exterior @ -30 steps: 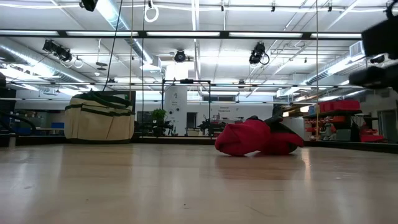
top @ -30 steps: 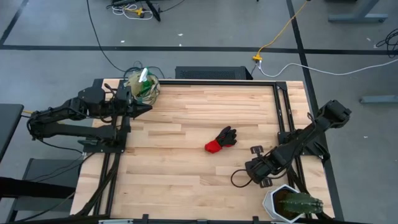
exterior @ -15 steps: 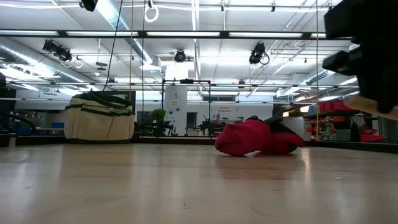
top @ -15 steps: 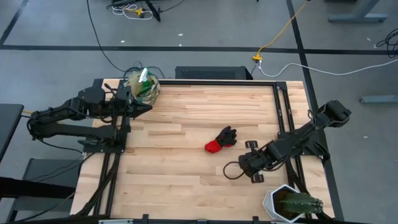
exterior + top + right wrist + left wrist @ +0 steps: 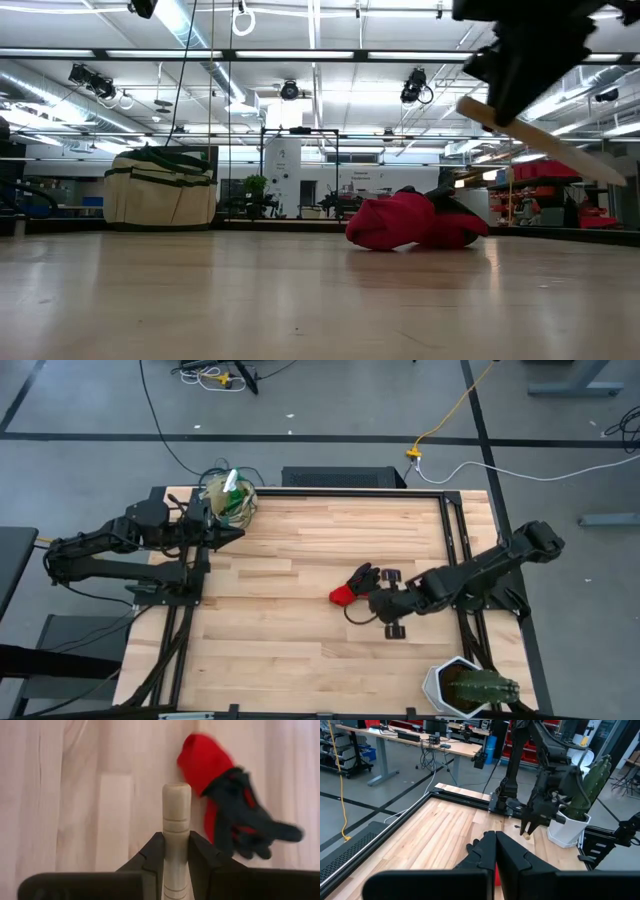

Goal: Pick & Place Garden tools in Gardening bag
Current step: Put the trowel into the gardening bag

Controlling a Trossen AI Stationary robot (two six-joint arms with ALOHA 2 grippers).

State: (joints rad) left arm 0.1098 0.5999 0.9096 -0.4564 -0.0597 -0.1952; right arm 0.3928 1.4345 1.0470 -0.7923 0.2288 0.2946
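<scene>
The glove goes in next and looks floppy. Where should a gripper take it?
Take the glove at its bunched red cuff, coming straight down from above: it lies flat on the table, and the cuff is its thickest part.

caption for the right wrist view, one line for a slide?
Right pincer grips a wooden tool handle above the red-and-black glove.

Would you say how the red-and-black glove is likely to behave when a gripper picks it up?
The glove lies crumpled in a soft heap, so it will probably droop and fold. It looks like fabric, so likely light, unlikely to roll.
</scene>
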